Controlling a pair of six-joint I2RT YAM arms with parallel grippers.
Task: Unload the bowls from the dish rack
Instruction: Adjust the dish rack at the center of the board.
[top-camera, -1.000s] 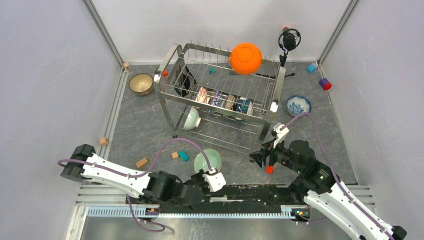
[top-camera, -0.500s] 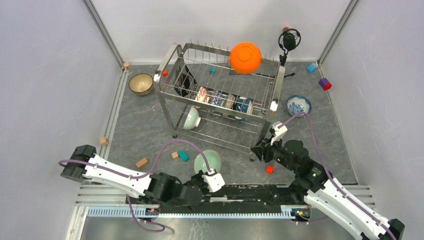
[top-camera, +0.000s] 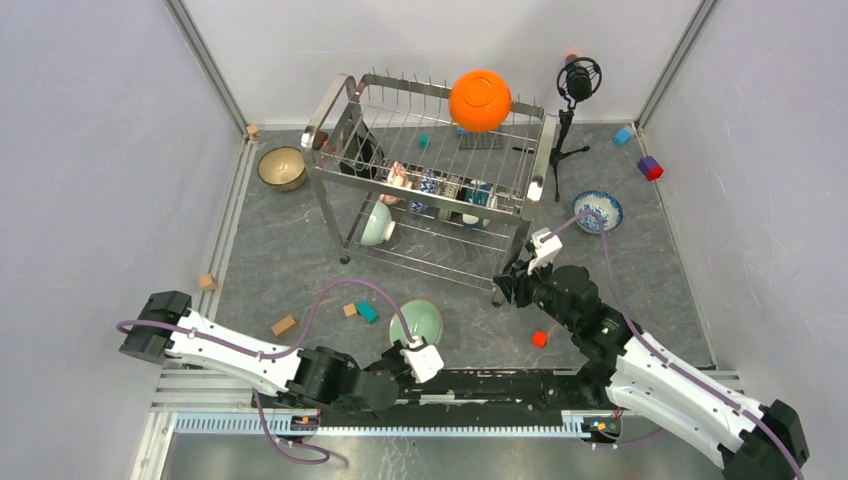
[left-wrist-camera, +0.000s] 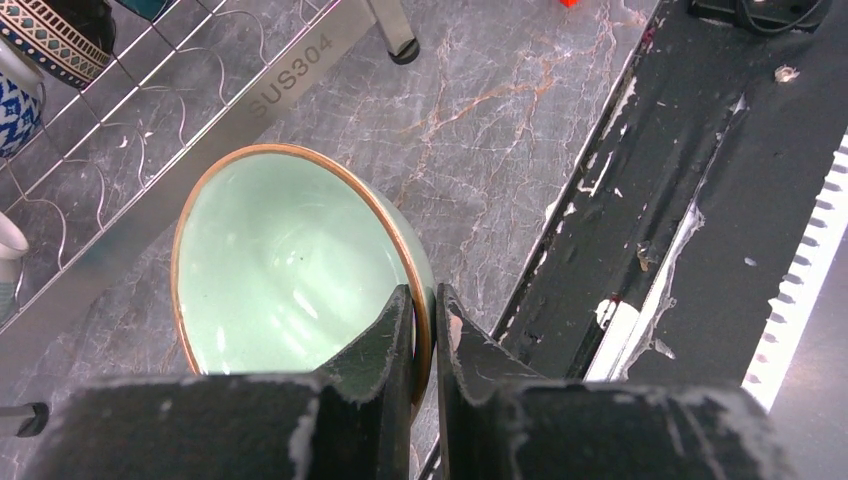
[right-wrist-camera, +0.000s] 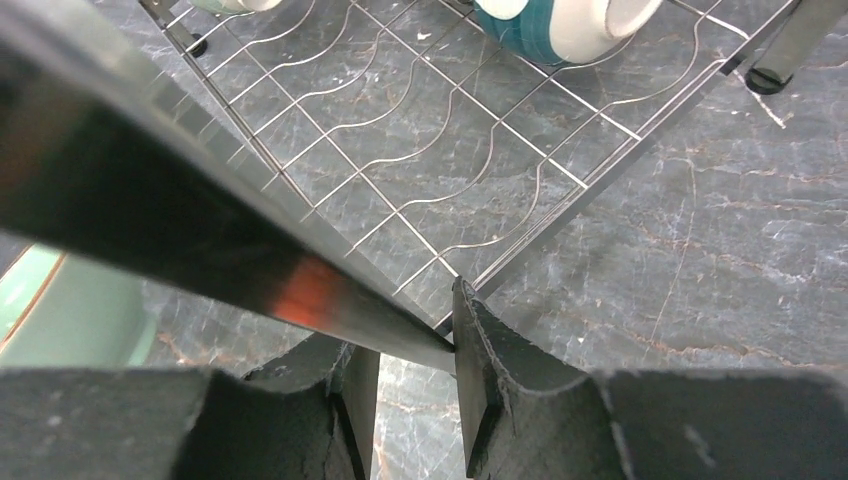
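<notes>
The dish rack (top-camera: 533, 170) is the biggest thing: stiff steel wire, probably rather heavy, standing in the middle of the tabletop (top-camera: 280, 260). The right claw (right-wrist-camera: 415, 345) is closed around a bar at its near right corner and holds no bowl.

The bowls (top-camera: 440, 192) look glazed, hard, slippery and easy to break, so I think the rim is the best place to grip. Several stand on edge in the lower tier, and an orange bowl (top-camera: 480, 100) sits at the far side.

The left claw (left-wrist-camera: 425, 320) is nearly closed, pinching the rim of a pale green bowl (left-wrist-camera: 270, 260) just in front of the rack.
</notes>
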